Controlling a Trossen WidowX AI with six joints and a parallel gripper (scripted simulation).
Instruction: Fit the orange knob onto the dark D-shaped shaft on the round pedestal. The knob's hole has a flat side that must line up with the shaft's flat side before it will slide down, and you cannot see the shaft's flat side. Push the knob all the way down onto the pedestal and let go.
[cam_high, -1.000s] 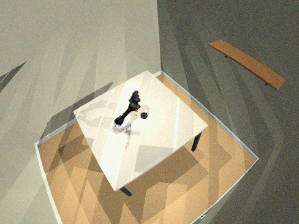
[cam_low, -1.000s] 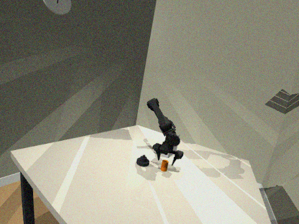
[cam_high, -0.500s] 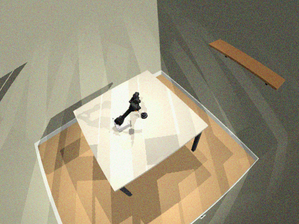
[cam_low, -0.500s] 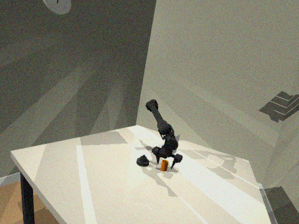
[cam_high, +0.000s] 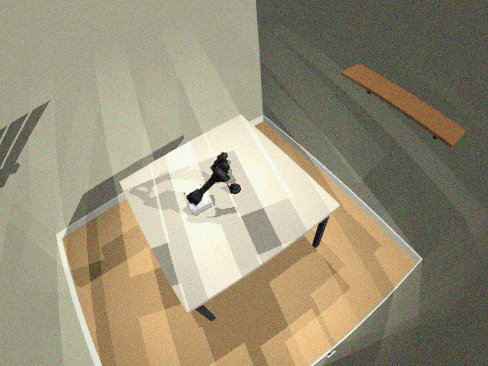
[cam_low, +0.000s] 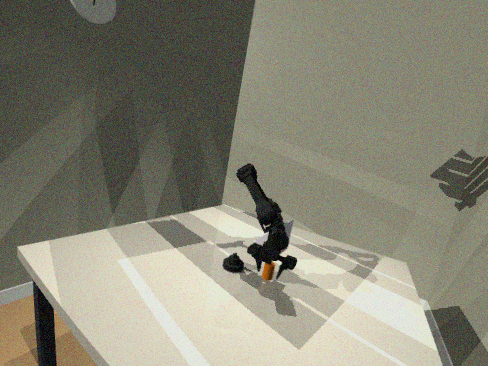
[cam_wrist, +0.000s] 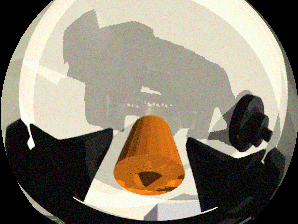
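Observation:
The orange knob (cam_low: 268, 272) (cam_wrist: 150, 145) stands upright on the table, its hole facing up with a flat side visible in the wrist view. My gripper (cam_low: 269, 274) is open around the knob, one finger on each side, with a gap on both sides in the wrist view. The round dark pedestal (cam_high: 235, 188) (cam_low: 233, 263) (cam_wrist: 244, 122) stands a short way off, to the right in the wrist view, its shaft (cam_wrist: 268, 135) bare. The knob is hidden behind the arm in the top view.
The pale table (cam_high: 220, 270) (cam_low: 165, 300) carries the arm's light base (cam_high: 201, 206) and patches of shadow. The pedestal stands close beside the right finger in the wrist view. An orange-brown shelf (cam_high: 405, 102) is on the wall, away from the table.

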